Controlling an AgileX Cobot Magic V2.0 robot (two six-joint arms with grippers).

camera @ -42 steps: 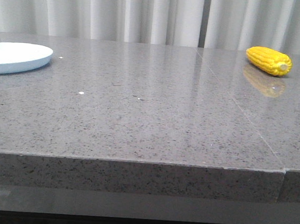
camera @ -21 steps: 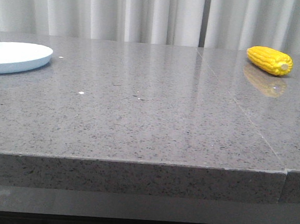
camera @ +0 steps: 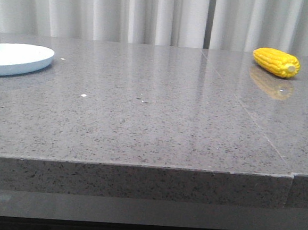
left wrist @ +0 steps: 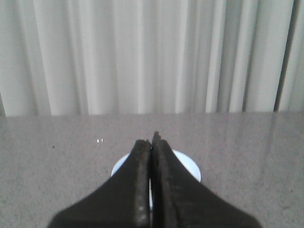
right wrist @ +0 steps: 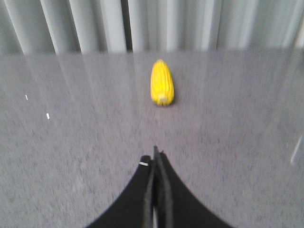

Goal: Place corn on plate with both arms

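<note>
The yellow corn (camera: 276, 62) lies on the grey table at the far right, its pale stub end toward the front right. It also shows in the right wrist view (right wrist: 162, 82), well ahead of my right gripper (right wrist: 155, 154), which is shut and empty. The pale blue-white plate (camera: 14, 59) sits at the far left edge of the front view. In the left wrist view the plate (left wrist: 190, 166) lies just beyond and partly hidden behind my left gripper (left wrist: 151, 141), which is shut and empty. Neither gripper shows in the front view.
The grey speckled table (camera: 143, 119) has a seam (camera: 250, 114) running from back to front on its right side. White curtains (camera: 151, 13) hang behind the table. A few small white specks (camera: 83, 95) lie on the surface.
None in the front view; corn and plate stay where they were.
</note>
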